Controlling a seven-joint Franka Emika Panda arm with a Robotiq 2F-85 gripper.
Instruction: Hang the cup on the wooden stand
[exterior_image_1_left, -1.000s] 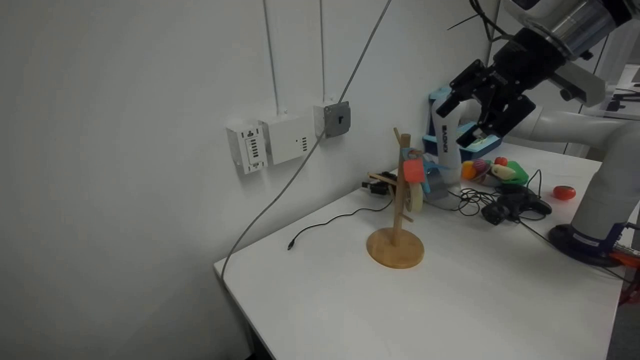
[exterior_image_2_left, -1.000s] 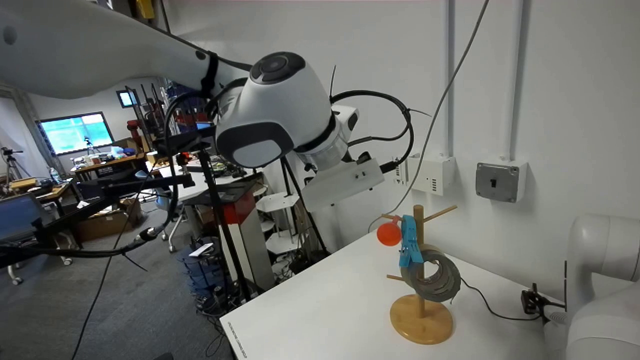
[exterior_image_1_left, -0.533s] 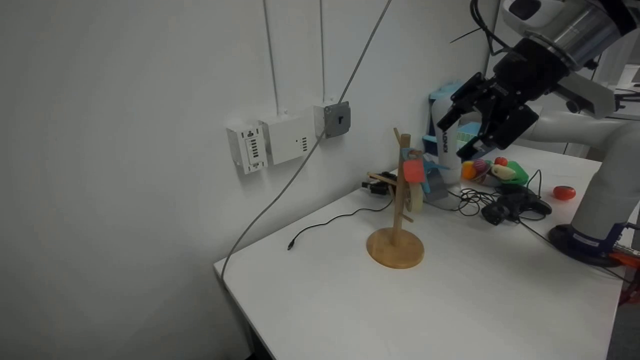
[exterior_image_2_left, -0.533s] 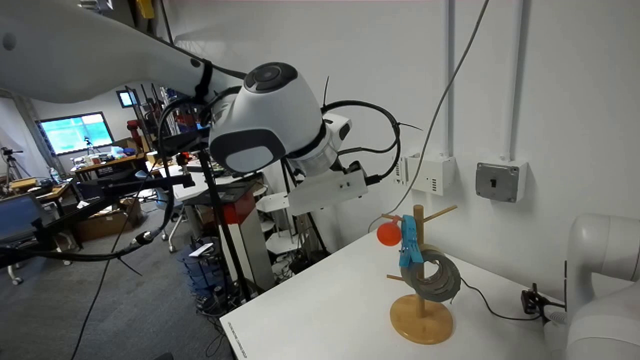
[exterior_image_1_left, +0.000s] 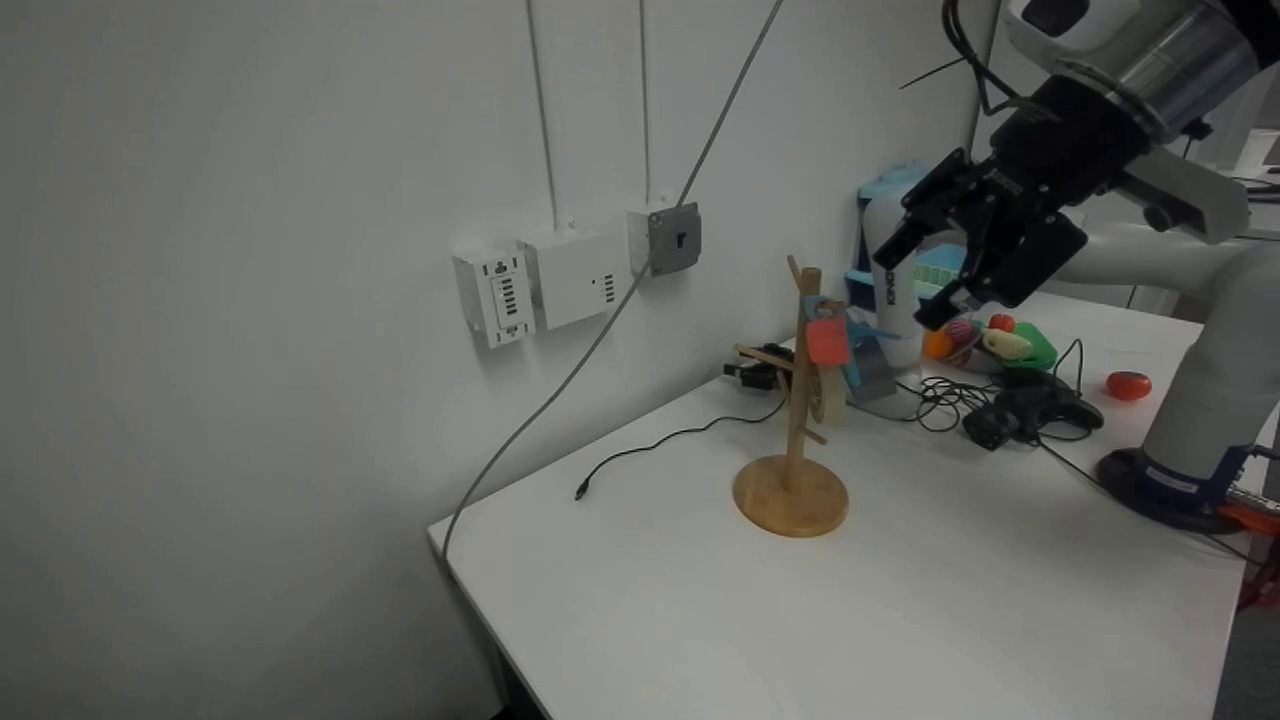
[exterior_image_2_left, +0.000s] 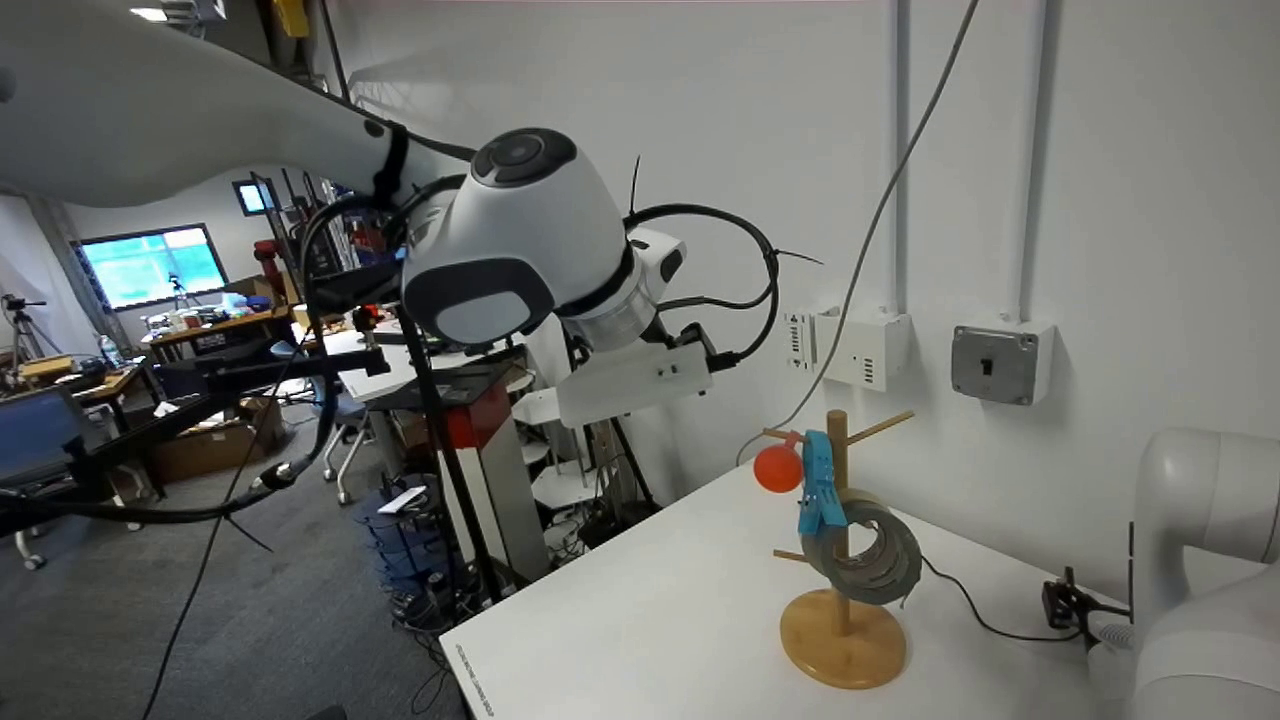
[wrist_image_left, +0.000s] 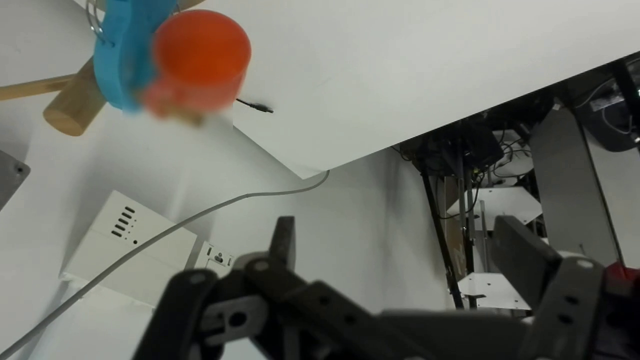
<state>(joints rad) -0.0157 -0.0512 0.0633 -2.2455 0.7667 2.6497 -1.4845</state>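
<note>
- Jaws spread wide: in the wrist view I see pale wall and background furniture through the gap between the black fingers (wrist_image_left: 285, 239) of my black two-fingered gripper (wrist_image_left: 397, 242).
- In an exterior view I have the gripper tilted, its tips slanting down towards the table, well above the surface and apart from the stand.
- From the opposite angle, in an exterior view, a pale, flat-sided casing (exterior_image_2_left: 632, 385) on the wrist hides those tips from me.
- Small red-orange cup (wrist_image_left: 202, 50): I find it hanging by its handle from an upper peg of the light-brown wooden mug tree (exterior_image_2_left: 843, 645), near the top of the post, in both exterior views.
- At wrist level the cup's handle and the end of that peg are blurred for me.
- Upright on its round flat base, the mug tree stands on a white table (exterior_image_1_left: 640, 610).
- Just beside the cup I see a light-blue plastic clip (exterior_image_2_left: 818, 490), between it and the post in an exterior view.
- Lower on the stand I have a thick grey roll of tape (exterior_image_2_left: 875, 585), and a cream-coloured roll of tape (exterior_image_1_left: 832, 395) shows there too.
- Towards the robot's base I make out a black device with tangled cables (exterior_image_1_left: 1040, 408), a red tomato-shaped object (exterior_image_1_left: 1128, 386) and a second white arm (exterior_image_1_left: 893, 325) with dark lettering.
- Near the wall, a thin black cable ends in a small black plug (exterior_image_1_left: 582, 490) lying on the table.
</note>
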